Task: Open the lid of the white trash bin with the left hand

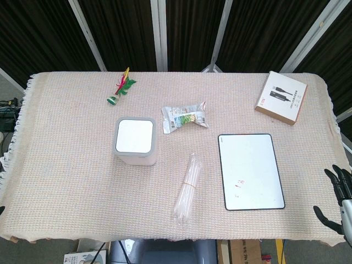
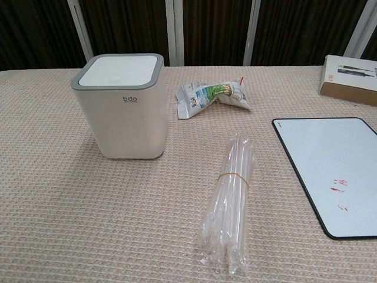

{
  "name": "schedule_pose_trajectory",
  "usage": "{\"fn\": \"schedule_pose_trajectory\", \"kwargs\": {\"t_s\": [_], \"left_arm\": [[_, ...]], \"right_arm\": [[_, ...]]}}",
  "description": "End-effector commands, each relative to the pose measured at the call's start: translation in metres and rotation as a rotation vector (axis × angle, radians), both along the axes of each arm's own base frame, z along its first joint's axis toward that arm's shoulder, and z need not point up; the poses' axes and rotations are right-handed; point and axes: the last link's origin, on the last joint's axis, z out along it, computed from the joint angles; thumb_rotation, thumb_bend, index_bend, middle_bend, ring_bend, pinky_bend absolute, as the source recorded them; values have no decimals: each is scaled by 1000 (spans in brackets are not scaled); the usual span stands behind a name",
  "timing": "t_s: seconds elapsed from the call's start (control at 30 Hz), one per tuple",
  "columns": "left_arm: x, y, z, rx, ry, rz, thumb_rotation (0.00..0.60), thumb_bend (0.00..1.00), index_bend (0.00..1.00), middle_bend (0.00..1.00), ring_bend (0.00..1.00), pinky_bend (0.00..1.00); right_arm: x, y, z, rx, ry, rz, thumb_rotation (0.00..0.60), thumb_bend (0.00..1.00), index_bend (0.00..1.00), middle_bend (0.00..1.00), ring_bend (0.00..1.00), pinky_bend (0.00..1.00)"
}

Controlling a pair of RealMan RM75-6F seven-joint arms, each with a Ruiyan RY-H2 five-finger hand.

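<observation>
Your white trash bin [image 1: 135,142], lid [image 2: 121,71] down, stands left of table centre; only the head view catches your right hand [image 1: 338,193], fingers spread and empty, off the right edge.

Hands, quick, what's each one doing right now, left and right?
Left hand: only a tip in view, at the head view's far left edge.
Right hand: open, fingers apart, holding nothing, off the table's right edge.
</observation>
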Motion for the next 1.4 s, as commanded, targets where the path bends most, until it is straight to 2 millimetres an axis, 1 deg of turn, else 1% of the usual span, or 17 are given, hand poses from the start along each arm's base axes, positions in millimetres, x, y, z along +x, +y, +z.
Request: {"fn": "schedule_pose_trajectory", "kwargs": {"t_s": [0.03, 0.43, 0.73, 0.87, 0.93, 1.0, 1.1, 1.17, 1.2, 1.27, 1.33, 1.4], "left_arm": [[0, 0, 0, 1, -1, 1, 600, 141, 230, 219, 107, 169], [1, -3, 1, -3, -1, -6, 600, 141, 230, 219, 109, 172], [0, 1, -1, -8, -2, 1, 600, 142, 219, 218, 114, 177], [1, 1, -2, -12, -3, -4, 600, 141, 208, 222, 121, 191], [1, 2, -1, -11, -7, -8, 600, 143, 205, 236, 143, 214], [3, 4, 0, 2, -10, -28, 600, 146, 204, 269, 190, 257], [8, 13, 1, 7, -2, -96, 600, 164, 204, 367, 304, 359], [12, 21, 4, -11, 1, -154, 600, 193, 204, 481, 408, 453], [14, 24, 6, -21, 0, -175, 600, 203, 204, 516, 439, 482], [23, 35, 13, -41, -4, -228, 600, 237, 204, 603, 515, 554], [36, 49, 20, -56, 6, -283, 600, 268, 204, 676, 582, 600], [50, 61, 22, -75, 27, -336, 600, 315, 204, 746, 648, 640]], "right_arm": [[0, 0, 0, 0, 1, 0, 600, 268, 117, 56, 0, 0], [1, 3, 4, -20, -10, -4, 600, 269, 117, 55, 0, 0], [0, 2, 3, -15, -7, -11, 600, 268, 117, 55, 0, 0], [1, 3, 4, -17, -11, -5, 600, 268, 117, 56, 0, 0], [1, 4, 4, -16, -9, -5, 600, 268, 117, 55, 0, 0], [0, 4, 3, -11, -8, -8, 600, 268, 117, 56, 0, 0], [0, 3, 3, -7, -7, -12, 600, 268, 117, 56, 0, 0], [-1, 3, 2, -4, -8, -17, 600, 268, 117, 56, 0, 0], [-1, 2, 2, -4, -7, -19, 600, 268, 117, 56, 0, 0], [-1, 2, 2, -5, -7, -21, 600, 268, 117, 56, 0, 0], [-1, 1, 1, -2, -5, -21, 600, 269, 117, 56, 0, 0], [0, 1, 0, 1, -3, -20, 600, 269, 117, 56, 0, 0]]}}
